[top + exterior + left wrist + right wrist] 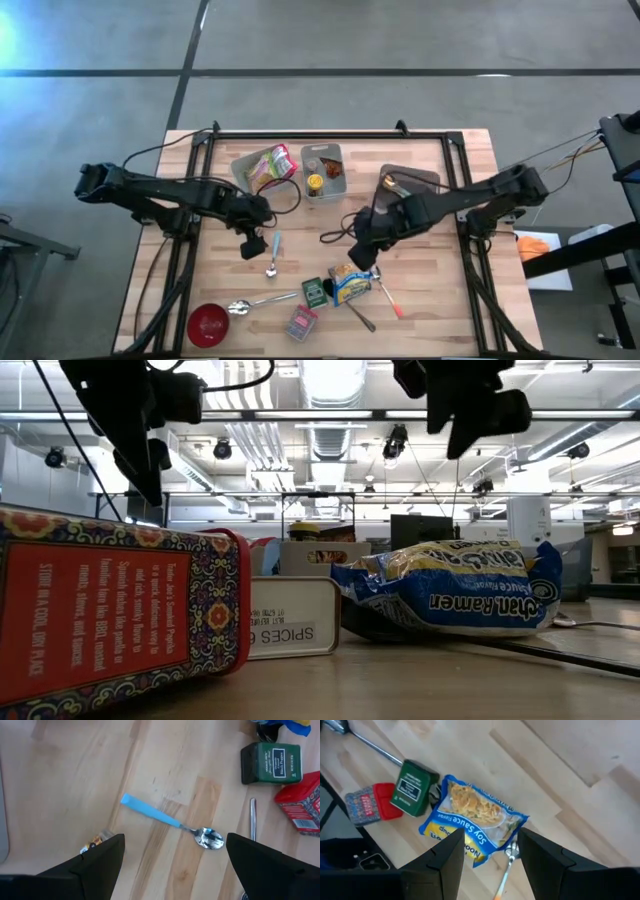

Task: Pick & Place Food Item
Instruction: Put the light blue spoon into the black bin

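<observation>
A blue and yellow ramen packet (352, 287) (475, 810) lies flat on the wooden table (440, 300), near the front edge. My right gripper (362, 258) (491, 834) hangs open above it, its fingers pointing down on either side of the packet's end and touching nothing. My left gripper (252, 245) (175, 842) hangs open above a blue-handled spoon (170, 820) (272, 255) that lies flat on the table. In the low view the packet (450, 585) rests on the table with both grippers high above it.
A green tin (412, 787) and a red tin (367, 802) lie beside the packet. A red-handled fork (388, 300) lies partly under it. A metal spoon (255, 303) and a red bowl (208, 325) sit front left. A snack bag (272, 165) and a grey tray (323, 172) sit at the back.
</observation>
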You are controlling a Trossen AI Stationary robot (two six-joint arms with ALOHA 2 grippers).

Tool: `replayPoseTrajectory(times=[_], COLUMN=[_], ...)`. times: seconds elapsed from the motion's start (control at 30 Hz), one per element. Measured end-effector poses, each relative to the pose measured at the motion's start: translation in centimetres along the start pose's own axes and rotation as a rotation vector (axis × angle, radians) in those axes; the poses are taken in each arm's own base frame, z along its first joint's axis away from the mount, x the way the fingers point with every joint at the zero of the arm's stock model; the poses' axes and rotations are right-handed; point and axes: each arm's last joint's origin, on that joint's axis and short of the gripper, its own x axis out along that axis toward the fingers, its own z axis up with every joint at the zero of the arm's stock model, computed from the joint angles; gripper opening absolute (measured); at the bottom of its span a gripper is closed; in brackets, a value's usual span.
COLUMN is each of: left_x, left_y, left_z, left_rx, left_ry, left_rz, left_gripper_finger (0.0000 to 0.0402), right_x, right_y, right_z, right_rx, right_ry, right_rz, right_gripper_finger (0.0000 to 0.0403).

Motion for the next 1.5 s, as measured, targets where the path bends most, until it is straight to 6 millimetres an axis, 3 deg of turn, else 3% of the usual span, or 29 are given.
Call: replayPoseTrajectory(times=[0.27, 0.43, 0.67, 0.73, 0.93, 1.27, 1.33, 1.5], left_x=[0.9, 2.1, 2.6, 2.7, 3.0, 3.5, 3.4, 3.3], left_y=[0.7, 1.3, 1.3, 0.7, -1.5, -3.6, -3.5, -1.6], left_z=[-0.9, -2.3, -4.0, -4.5, -5.2, -2.9, -2.5, -1.0], left_rx=[-0.132, -0.037, -0.410, -0.430, -0.158, 0.452, 0.365, -0.260], left_ry=[0.024, 0.089, 0.271, 0.321, 0.265, -0.078, -0.107, -0.112], left_rz=[0.086, 0.126, 0.125, 0.080, 0.045, 0.018, 0.035, -0.001], left_gripper_finger=[0.0353, 0.0353, 0.0353, 0.0353, 0.0353, 0.0353, 0.0353, 0.0353], right_x=[2.9, 3.7, 3.8, 3.8, 3.7, 3.8, 3.8, 3.8], right_y=[-0.3, -0.4, 0.0, 0.0, 0.0, -0.1, -0.1, 0.1], right_z=[-1.5, -1.6, -1.4, -1.3, -1.2, -0.8, -0.8, -0.9], right_rx=[0.054, 0.070, 0.070, 0.070, 0.036, 0.029, 0.037, 0.059], right_ry=[0.008, 0.000, -0.031, -0.033, -0.040, -0.052, -0.053, -0.055], right_rz=[0.018, 0.039, 0.083, 0.086, 0.086, 0.092, 0.093, 0.101], right_gripper_finger=[0.0182, 0.0182, 0.0182, 0.0182, 0.0182, 0.0182, 0.0182, 0.0182])
